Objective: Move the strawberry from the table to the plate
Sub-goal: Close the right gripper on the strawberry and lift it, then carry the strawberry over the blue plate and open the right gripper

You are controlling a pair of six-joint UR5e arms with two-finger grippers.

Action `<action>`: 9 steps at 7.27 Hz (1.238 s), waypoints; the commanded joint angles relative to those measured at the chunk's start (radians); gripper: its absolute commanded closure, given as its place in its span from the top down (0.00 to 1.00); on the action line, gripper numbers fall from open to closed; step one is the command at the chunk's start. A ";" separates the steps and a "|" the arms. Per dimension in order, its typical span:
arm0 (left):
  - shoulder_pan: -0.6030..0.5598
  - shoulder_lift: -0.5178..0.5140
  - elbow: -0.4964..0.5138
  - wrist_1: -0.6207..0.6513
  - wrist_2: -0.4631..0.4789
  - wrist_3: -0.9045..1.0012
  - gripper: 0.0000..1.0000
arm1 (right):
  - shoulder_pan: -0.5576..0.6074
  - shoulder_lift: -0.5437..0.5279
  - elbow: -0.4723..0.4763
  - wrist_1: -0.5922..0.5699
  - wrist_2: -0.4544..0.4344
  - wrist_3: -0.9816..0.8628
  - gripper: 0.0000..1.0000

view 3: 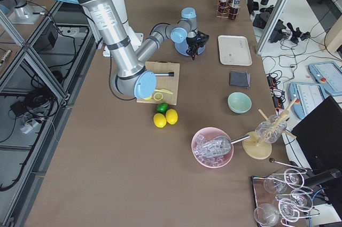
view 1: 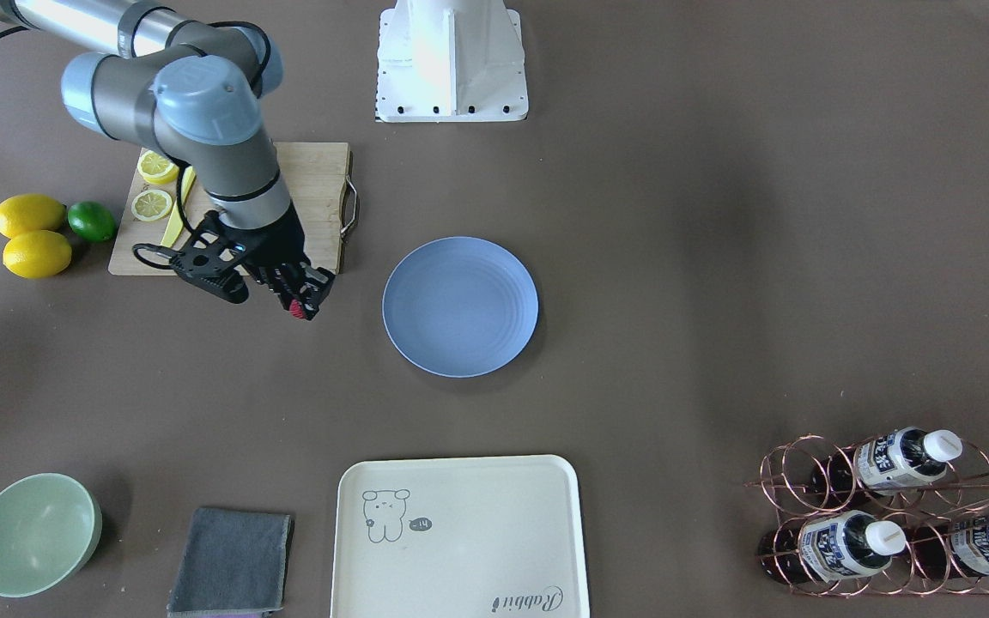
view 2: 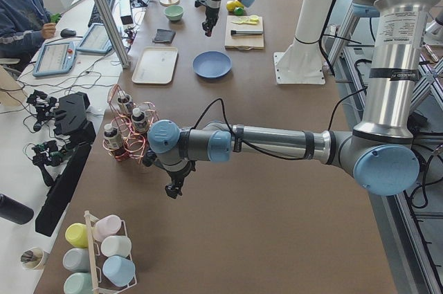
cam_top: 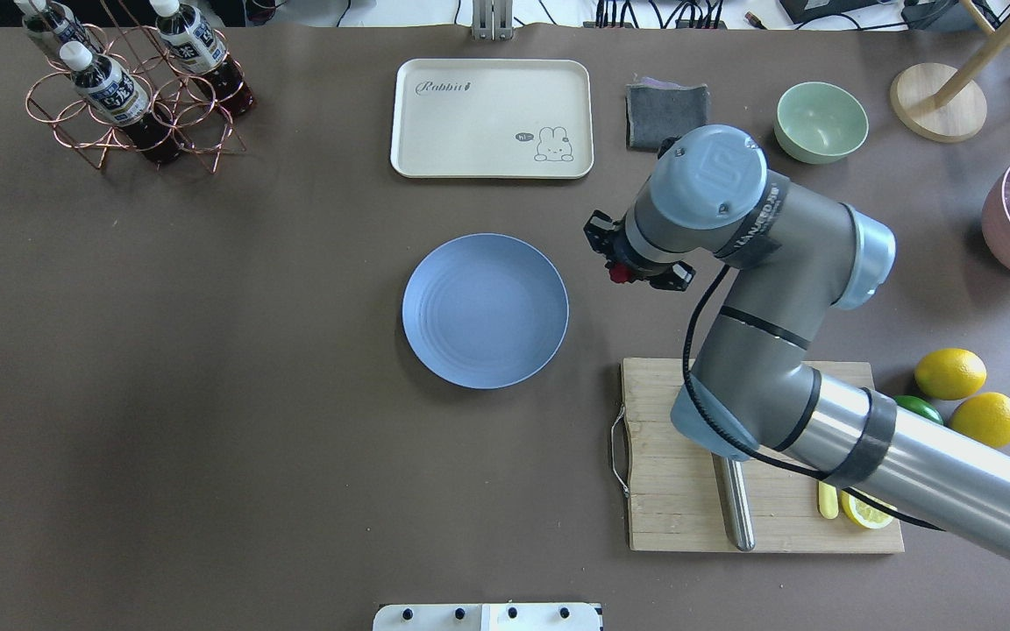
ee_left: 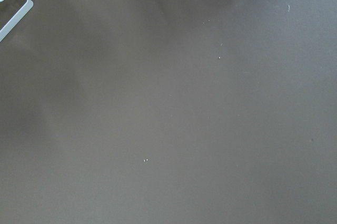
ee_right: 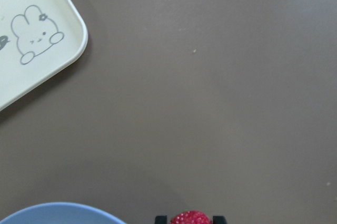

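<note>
We see the right gripper [view 1: 298, 302] at the middle left of the front-facing view, its two black fingers closed on a small dark-red bumpy strawberry [view 1: 296, 310]. In the overhead view the strawberry [cam_top: 618, 274] shows as a red dot under the grey wrist, right of centre. The right wrist camera catches the strawberry [ee_right: 190, 217] at the bottom edge of its frame, pinched between black fingertips [ee_right: 161, 218].

The strawberry is not on the round, shallow light-blue plate [view 1: 460, 306]. It hangs beside the plate, apart from its rim, over the wide matte brown-grey table [view 1: 718, 257]. The plate [cam_top: 485, 310] lies at the centre of the overhead view and curves into the lower left corner of the right wrist view [ee_right: 52, 212].

The left gripper [view 2: 173, 189] appears only in the left side view, lower left of centre, near a copper wire rack of bottles [view 2: 128, 124]. We cannot tell whether it is open or closed.

In the upper left of the front-facing view a pale wooden cutting board [view 1: 323, 176] carries lemon slices [view 1: 152, 204]. Further left lie two whole yellow lemons [view 1: 28, 215] and a green lime [view 1: 91, 221]. Along the bottom edge sit a pale-green bowl [view 1: 34, 534], a folded grey cloth [view 1: 231, 562] and a cream rectangular tray [view 1: 458, 549] with a drawn animal.
</note>
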 commanded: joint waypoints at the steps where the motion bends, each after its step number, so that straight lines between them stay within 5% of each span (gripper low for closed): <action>1: 0.000 0.000 0.000 0.000 0.000 0.000 0.98 | -0.085 0.194 -0.181 -0.017 -0.090 0.169 0.00; 2: 0.000 0.000 0.000 0.002 0.000 0.000 0.98 | -0.116 0.259 -0.259 -0.014 -0.133 0.209 0.00; 9: 0.000 0.014 0.000 -0.001 0.000 0.000 0.98 | -0.180 0.250 -0.270 -0.008 -0.175 0.191 0.00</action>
